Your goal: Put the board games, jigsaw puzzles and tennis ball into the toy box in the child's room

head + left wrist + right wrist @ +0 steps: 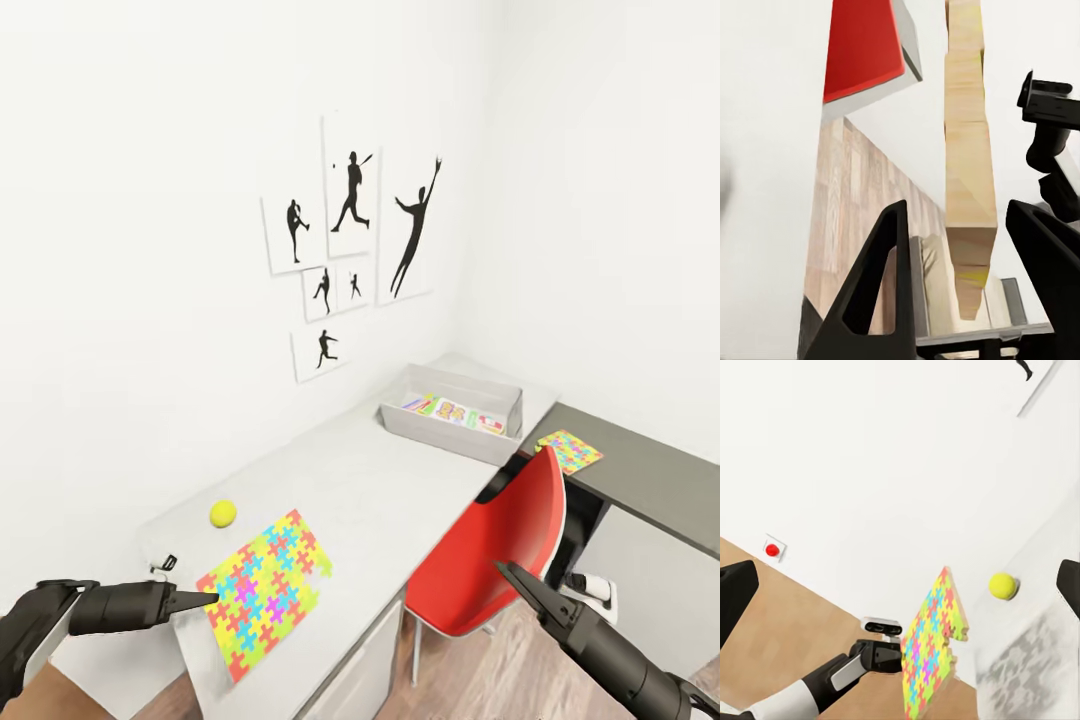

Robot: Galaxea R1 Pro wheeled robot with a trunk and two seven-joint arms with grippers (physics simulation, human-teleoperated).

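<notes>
Left gripper (pixel 205 600) holding near jigsaw puzzle (pixel 265 588), 9 o'clock edge, jaws about it. Keep edge pinched squarely (thin, slips easily). Right gripper (pixel 508 574) jaws apart, idle.

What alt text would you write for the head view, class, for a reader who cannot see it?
A grey table along a white wall holds a tennis ball and farther off a toy box with board games inside; a jigsaw puzzle is held up in the left gripper. A second jigsaw puzzle lies on the darker section beyond a red chair.
</notes>
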